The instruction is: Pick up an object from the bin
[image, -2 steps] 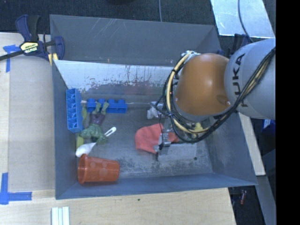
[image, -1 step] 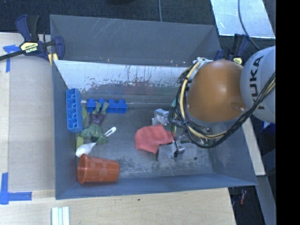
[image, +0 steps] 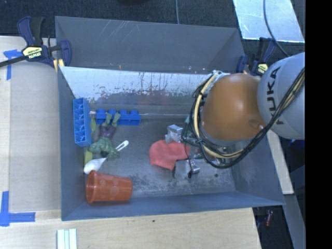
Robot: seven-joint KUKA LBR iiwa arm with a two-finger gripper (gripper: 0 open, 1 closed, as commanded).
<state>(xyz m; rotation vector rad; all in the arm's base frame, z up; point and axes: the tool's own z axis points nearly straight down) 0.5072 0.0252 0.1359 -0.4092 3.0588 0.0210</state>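
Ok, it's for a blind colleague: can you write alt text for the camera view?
A robot arm with an orange cover reaches from the right into a grey bin, its tip low beside a red lump. To the left lie a blue rack, a blue brick, a green toy and an orange cup on its side.

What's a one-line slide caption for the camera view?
Gripper low in the grey bin beside a red lump; orange cup on its side and blue blocks lie apart at the view's left.
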